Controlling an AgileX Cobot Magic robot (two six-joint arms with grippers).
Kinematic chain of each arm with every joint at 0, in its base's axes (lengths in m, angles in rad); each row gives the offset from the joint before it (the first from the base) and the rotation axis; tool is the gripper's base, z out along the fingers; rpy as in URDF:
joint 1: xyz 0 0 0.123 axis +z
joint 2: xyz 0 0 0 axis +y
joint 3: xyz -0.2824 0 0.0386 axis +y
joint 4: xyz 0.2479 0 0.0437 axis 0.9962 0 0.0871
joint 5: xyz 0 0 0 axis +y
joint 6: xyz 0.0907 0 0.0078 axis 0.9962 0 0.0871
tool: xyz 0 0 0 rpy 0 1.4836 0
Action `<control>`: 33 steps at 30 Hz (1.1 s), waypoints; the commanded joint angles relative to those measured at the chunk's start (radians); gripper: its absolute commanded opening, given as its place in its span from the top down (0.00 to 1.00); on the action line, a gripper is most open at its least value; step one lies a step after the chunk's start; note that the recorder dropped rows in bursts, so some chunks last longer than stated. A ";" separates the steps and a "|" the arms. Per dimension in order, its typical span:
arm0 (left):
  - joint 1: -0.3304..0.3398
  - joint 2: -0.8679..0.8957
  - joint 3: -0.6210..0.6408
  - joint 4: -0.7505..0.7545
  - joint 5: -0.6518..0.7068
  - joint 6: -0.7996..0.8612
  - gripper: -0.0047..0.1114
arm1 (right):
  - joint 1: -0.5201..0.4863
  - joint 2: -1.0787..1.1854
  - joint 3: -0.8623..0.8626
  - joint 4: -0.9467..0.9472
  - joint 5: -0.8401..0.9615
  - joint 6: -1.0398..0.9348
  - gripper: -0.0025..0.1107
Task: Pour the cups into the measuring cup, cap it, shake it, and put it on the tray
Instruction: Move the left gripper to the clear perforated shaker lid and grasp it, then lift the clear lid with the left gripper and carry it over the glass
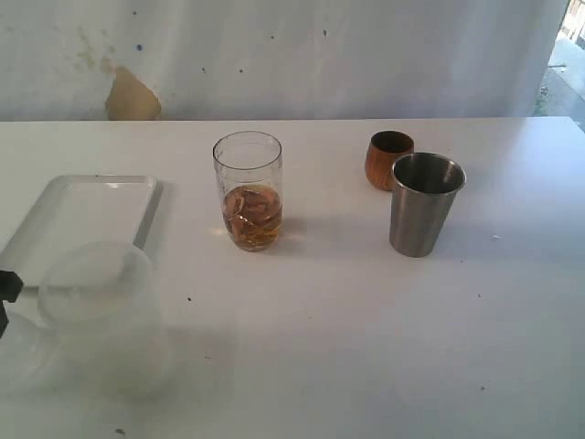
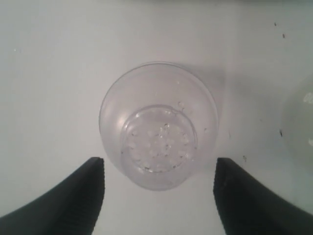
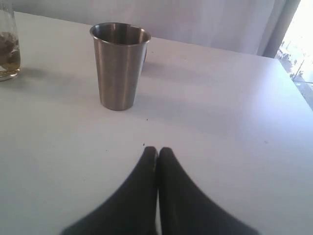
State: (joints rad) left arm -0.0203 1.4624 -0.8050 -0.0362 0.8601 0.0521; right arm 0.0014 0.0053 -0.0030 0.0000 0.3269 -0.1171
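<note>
Below the partly open left pincer [image 2: 159, 164] sits a frosted plastic container [image 2: 146, 98]; the right pincer [image 3: 157, 152], closed and empty, faces the steel tumbler [image 3: 120, 66].

One steel tumbler [image 1: 426, 203], one wooden cup [image 1: 384, 161], one measuring cup [image 1: 249, 190], one tray [image 1: 80, 203], one frosted container [image 1: 97, 306].

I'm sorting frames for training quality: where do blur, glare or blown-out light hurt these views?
Exterior view: the frosted container at lower left is hazy and soft, while the rest is fairly sharp with faint shadows. Left wrist view: soft overall, with the open left claw dark and featureless. Right wrist view: the steel tumbler is sharp, but the window is blown out.
</note>
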 commanded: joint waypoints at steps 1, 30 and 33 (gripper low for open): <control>-0.002 0.017 0.005 -0.011 -0.022 -0.011 0.43 | -0.005 -0.005 0.003 0.000 -0.007 0.001 0.98; -0.004 0.022 -0.571 0.007 0.361 -0.075 0.96 | -0.005 -0.005 0.003 0.000 -0.007 0.001 0.98; -0.037 0.056 -0.738 -0.091 0.361 -0.075 0.96 | -0.005 -0.005 0.003 0.000 -0.007 0.001 0.98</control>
State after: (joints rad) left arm -0.0297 1.5001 -1.4616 -0.0754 1.2114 -0.0123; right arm 0.0014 0.0053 -0.0030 0.0000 0.3269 -0.1171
